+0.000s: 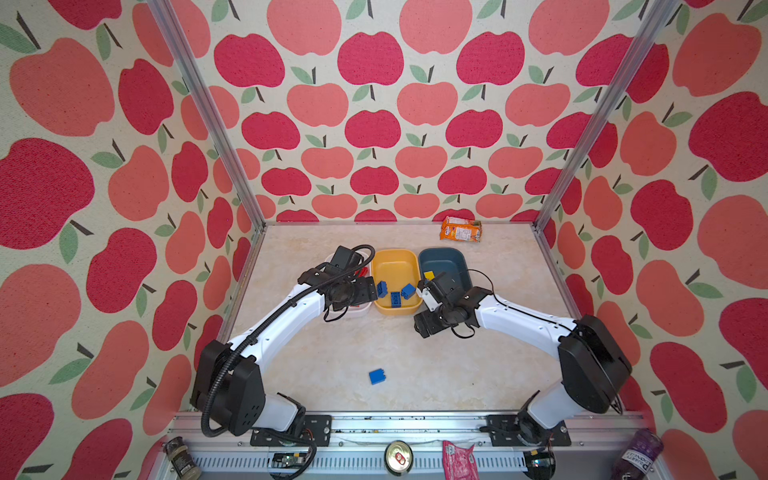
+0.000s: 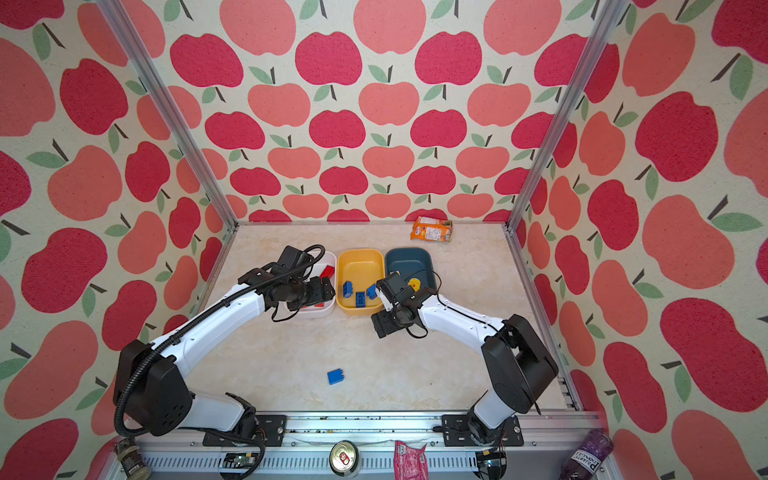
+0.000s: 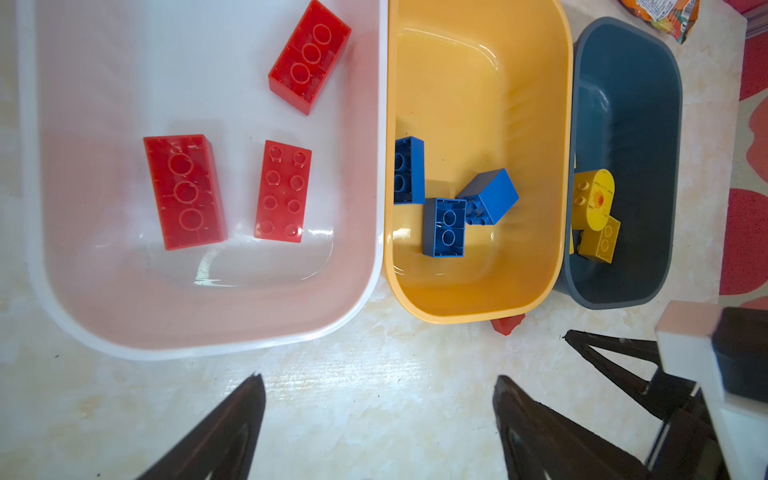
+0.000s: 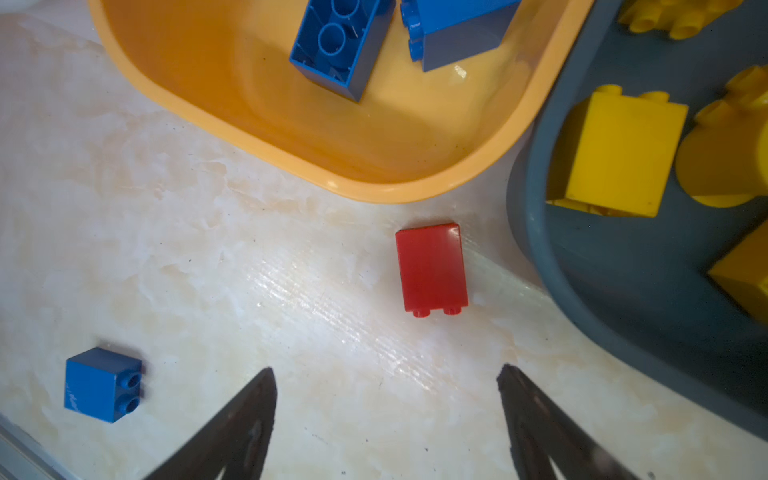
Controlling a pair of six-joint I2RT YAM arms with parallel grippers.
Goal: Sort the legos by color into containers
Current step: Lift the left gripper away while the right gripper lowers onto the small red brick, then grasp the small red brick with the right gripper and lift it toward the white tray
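Plainly, the left gripper is hanging over the table with its jaws spread wide and nothing between them. Directly ahead of its fingertips the white tub is sitting, and three red bricks are lying inside it, apart from one another. Further over, toward the right arm, the yellow tub is sitting just beside the white one and holding three blue bricks. Two of them are touching and the third is leaning at the wall. Beyond that, the blue-grey tub is holding yellow pieces, one of them rounded with a red dot.

The right gripper is likewise hovering over bare table, its jaws gaping and gripping nothing. A loose red brick is lying on its side just ahead of the fingertips, between the near corners of the yellow and blue-grey tubs and touching neither. A loose blue brick is lying out beyond one finger, well apart from every tub.
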